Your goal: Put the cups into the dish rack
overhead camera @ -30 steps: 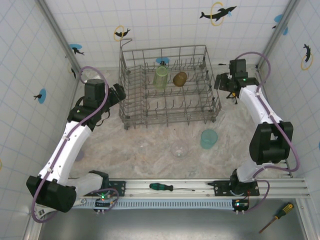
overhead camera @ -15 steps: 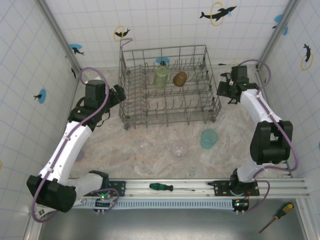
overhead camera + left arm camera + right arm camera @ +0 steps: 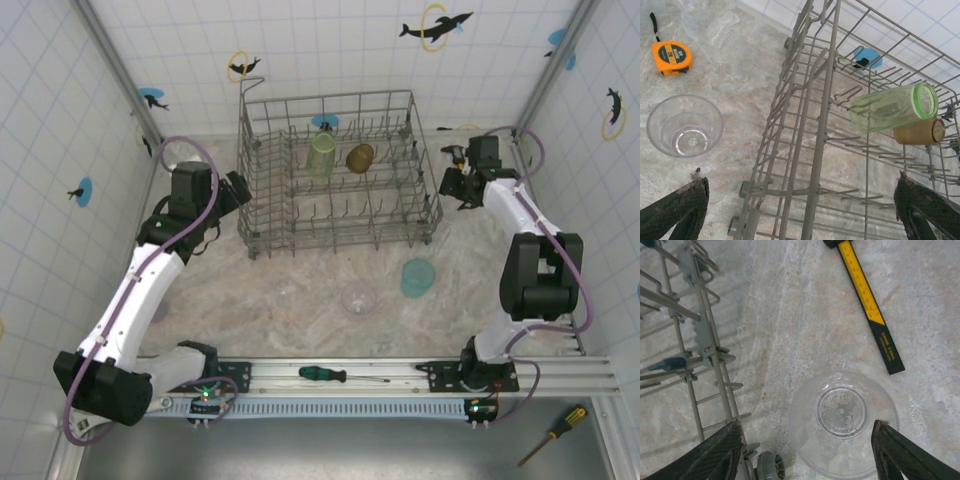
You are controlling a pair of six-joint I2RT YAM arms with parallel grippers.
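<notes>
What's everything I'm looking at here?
dish rack: one, grey wire, far middle of table
green cup: one, pale green, in the rack
amber cup: one, brown, in the rack beside it
teal cup: one, teal, on table before rack
clear cups: at least three, clear, before rack, left of rack, right of rack
screwdrivers: two, green-handled on front rail, yellow-handled at near right
tape measure: one, orange, left of rack
ruler: one, yellow, right of rack
left hand: one, black, open, by rack's left side
right hand: one, black, open, astride right clear cup
</notes>
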